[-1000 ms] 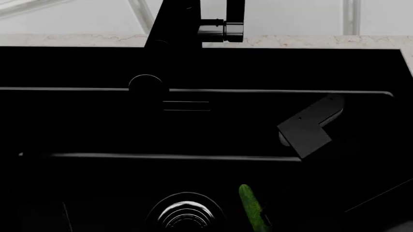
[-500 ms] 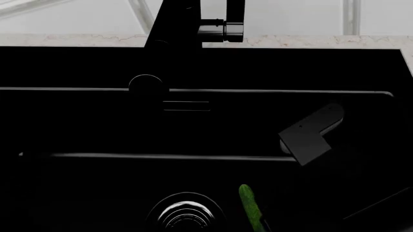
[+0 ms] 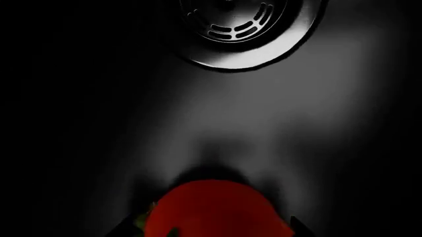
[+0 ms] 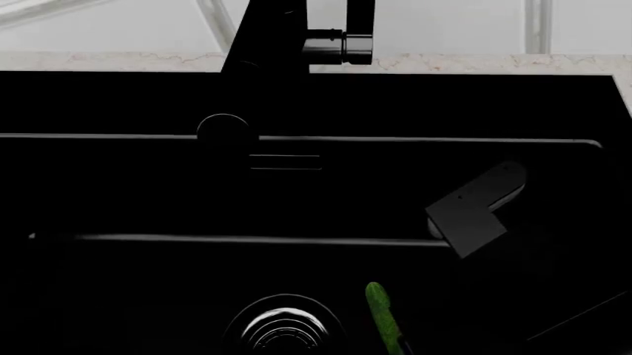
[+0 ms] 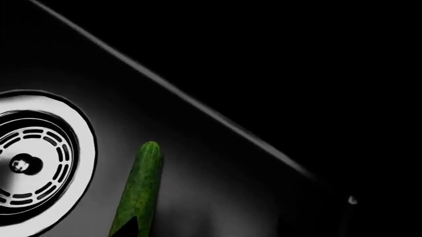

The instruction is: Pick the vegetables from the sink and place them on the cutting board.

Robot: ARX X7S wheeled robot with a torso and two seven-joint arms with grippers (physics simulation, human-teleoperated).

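The round glossy red tomato (image 3: 214,210) and bumpy dark-green cucumber (image 5: 137,190) lie near the ringed metal drain (image 3: 240,29), unlifted; neither pincer's state can be told.

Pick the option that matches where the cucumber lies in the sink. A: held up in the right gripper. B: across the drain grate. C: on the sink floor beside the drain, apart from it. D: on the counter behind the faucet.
C: the cucumber lies on the dark sink floor next to the drain, with a gap between them; the head view shows the same.
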